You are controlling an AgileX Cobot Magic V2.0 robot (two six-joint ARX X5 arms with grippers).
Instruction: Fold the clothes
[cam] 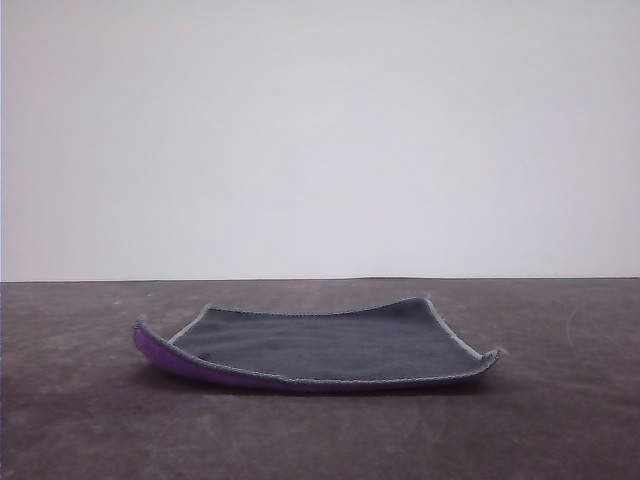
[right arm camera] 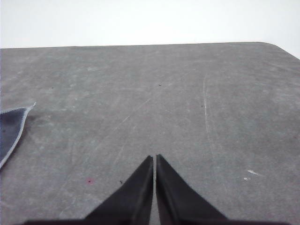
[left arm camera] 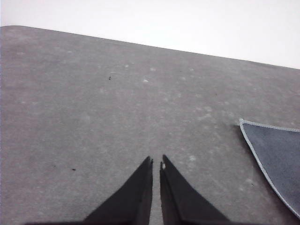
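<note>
One cloth (cam: 320,345) lies spread on the dark counter (cam: 80,420), grey face up, with a strip of purple showing where its left corner curls off the surface; the right near corner lifts a little too. No fold looks made yet, so the task seems to be at its start, the approach before the first grasp.

The left claw (left arm camera: 156,161) hangs over bare counter with its tips nearly together, only a thin slit between them, holding nothing; the cloth's stitched edge sits off to its side, apart from the tips. The right claw (right arm camera: 154,158) is likewise all but closed and empty, the cloth's corner lying off to its side in that view.

The next move likely calls for both claws to open, travel inward to the near corners, and pinch the raised edges, which offer easy purchase.

Room is ample: the counter is bare on both sides of the cloth and beyond it, its far edge well behind, so a fold away from the robot should fit.
</note>
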